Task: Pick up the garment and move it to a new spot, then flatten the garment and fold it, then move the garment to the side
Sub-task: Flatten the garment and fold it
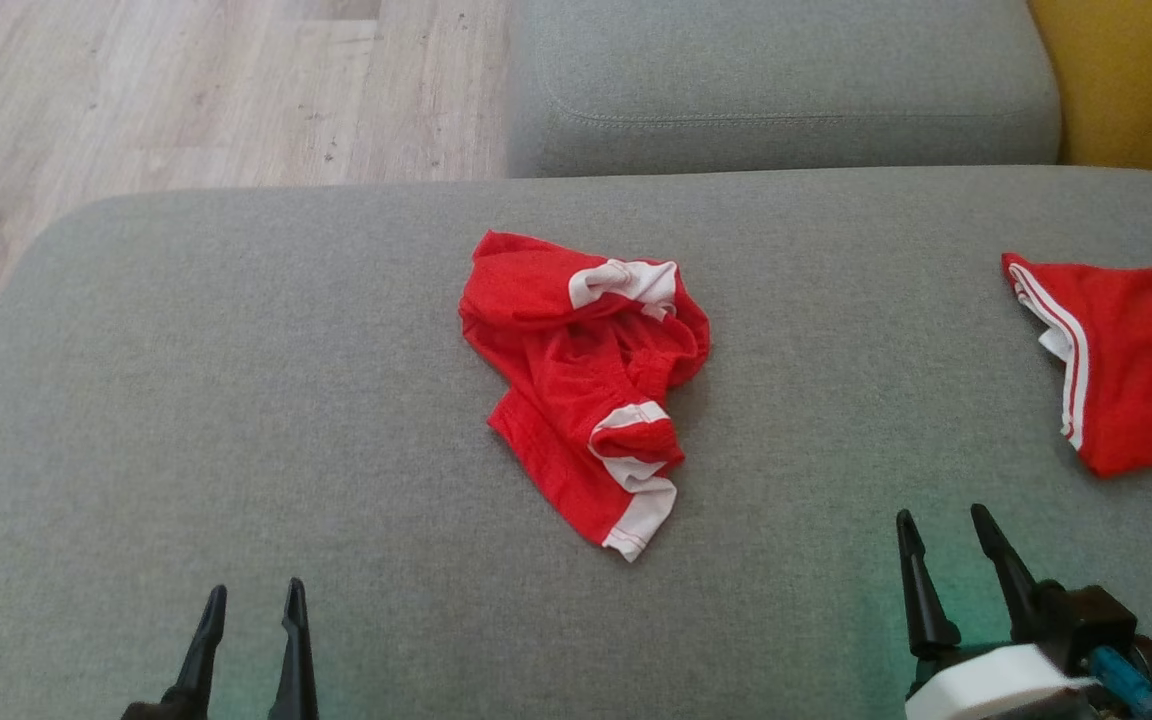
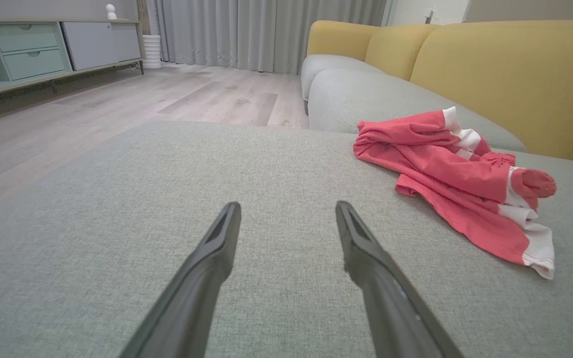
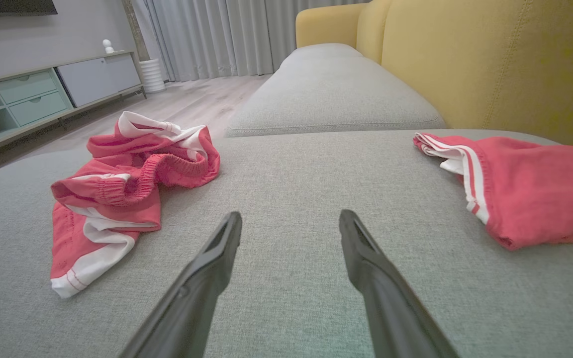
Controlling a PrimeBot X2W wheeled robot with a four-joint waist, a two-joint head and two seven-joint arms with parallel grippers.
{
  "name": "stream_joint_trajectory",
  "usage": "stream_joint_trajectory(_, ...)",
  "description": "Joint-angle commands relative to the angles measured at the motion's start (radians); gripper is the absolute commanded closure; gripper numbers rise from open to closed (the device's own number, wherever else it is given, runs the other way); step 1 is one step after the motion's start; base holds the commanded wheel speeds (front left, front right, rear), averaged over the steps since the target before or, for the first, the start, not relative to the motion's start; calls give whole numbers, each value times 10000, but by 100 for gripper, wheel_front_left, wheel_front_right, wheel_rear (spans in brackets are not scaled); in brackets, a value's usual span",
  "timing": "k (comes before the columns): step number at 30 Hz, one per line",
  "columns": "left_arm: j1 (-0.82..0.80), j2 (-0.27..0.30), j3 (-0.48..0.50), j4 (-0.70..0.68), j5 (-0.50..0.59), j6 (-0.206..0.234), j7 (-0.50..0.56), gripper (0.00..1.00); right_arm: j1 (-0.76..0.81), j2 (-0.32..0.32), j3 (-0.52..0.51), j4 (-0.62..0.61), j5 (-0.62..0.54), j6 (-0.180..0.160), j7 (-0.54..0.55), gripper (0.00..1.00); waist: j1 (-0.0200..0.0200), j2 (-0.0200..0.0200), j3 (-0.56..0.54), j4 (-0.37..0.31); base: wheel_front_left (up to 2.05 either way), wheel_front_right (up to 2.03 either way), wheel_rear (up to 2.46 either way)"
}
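Nearest, the left pincer point(image 1: 256, 587) and right pincer point(image 1: 942, 512) stand wide and empty over the grey fabric sofa seat point(image 1: 236, 400). Mid-seat lies the crumpled red, white-trimmed garment point(image 1: 576, 370). Pinching one loose fold could leave it trailing, twisted.

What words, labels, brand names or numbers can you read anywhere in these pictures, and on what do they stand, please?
There is no readable text.
The crumpled red garment has only white bands and no print.
The second red garment has only white stripes and no lettering.
The grey seat and the cabinet carry no visible writing.
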Motion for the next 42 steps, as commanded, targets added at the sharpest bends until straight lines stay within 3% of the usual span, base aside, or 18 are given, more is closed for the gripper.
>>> stream_joint_trajectory(1,-438,-28,355,-279,106,-60,-97,0,-479,-51,250,-250,90,-9,-109,0,0,-1,5,-17,0,0,0)
stream_joint_trajectory(14,-719,-53,184,-480,317,-142,-97,0,-604,-51,346,-307,40,-9,-109,0,0,-1,188,-330,0,0,0)
stream_joint_trajectory(22,-2248,-57,-1667,-622,695,-223,-97,0,-934,-51,451,-402,-4,-9,-109,0,0,-1,573,-660,0,0,0)
stream_joint_trajectory(28,-4329,3,-4072,456,615,-234,272,0,-1304,-51,740,-500,23,-9,-109,0,0,-1,1030,-1046,0,0,0)
stream_joint_trajectory(32,-5450,117,-5134,1452,359,-235,770,0,-1450,-51,869,-497,127,-9,-109,0,0,-1,1188,-1343,0,0,0)
stream_joint_trajectory(42,-6616,174,-5305,3790,73,-41,1604,0,-1632,-51,892,-471,206,-9,-109,0,0,-1,1375,-1912,0,0,0)
